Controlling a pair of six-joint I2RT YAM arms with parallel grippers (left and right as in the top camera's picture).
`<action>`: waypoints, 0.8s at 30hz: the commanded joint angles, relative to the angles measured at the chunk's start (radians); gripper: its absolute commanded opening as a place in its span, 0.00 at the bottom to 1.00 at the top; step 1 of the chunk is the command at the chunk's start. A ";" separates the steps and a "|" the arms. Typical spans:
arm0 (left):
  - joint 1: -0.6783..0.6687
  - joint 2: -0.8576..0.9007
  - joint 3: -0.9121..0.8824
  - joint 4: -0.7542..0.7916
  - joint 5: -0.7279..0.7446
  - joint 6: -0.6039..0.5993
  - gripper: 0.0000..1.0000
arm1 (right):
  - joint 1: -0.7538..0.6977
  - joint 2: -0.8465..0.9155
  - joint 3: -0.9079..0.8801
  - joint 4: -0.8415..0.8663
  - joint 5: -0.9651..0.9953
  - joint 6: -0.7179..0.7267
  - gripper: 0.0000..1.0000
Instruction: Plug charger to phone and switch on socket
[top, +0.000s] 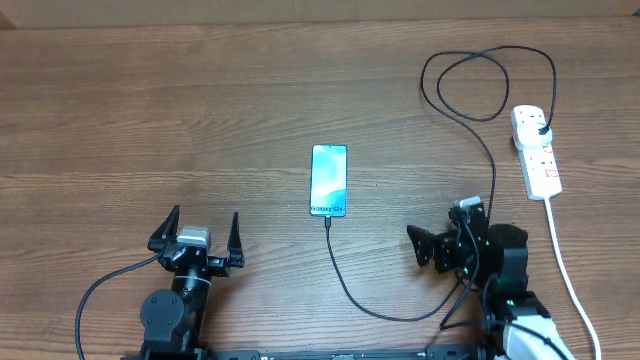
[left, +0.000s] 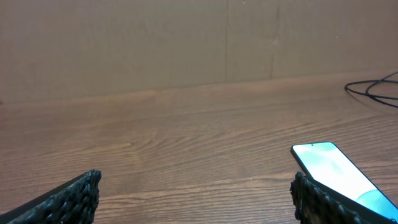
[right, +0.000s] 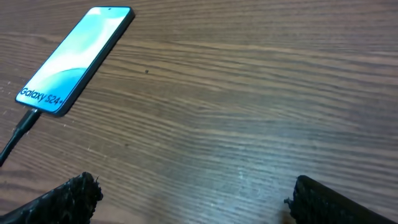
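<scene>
right wrist: phone (right: 74, 56) reads "galaxy s24+"

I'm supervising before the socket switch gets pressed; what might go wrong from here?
1. The charger cable runs right past the right arm; reaching for the socket may snag it and tug the connector from the phone.
2. The socket seems unfixed on the table, so pressing a switch might slide it or disturb the black plug.
</scene>
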 joint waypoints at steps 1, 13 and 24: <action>0.004 -0.011 -0.003 -0.002 -0.006 0.020 0.99 | 0.004 -0.082 -0.037 0.012 -0.006 0.000 1.00; 0.004 -0.011 -0.003 -0.002 -0.006 0.020 1.00 | 0.005 -0.360 -0.064 -0.163 -0.005 0.002 1.00; 0.004 -0.011 -0.003 -0.002 -0.006 0.020 1.00 | 0.008 -0.545 -0.064 -0.223 -0.005 0.003 1.00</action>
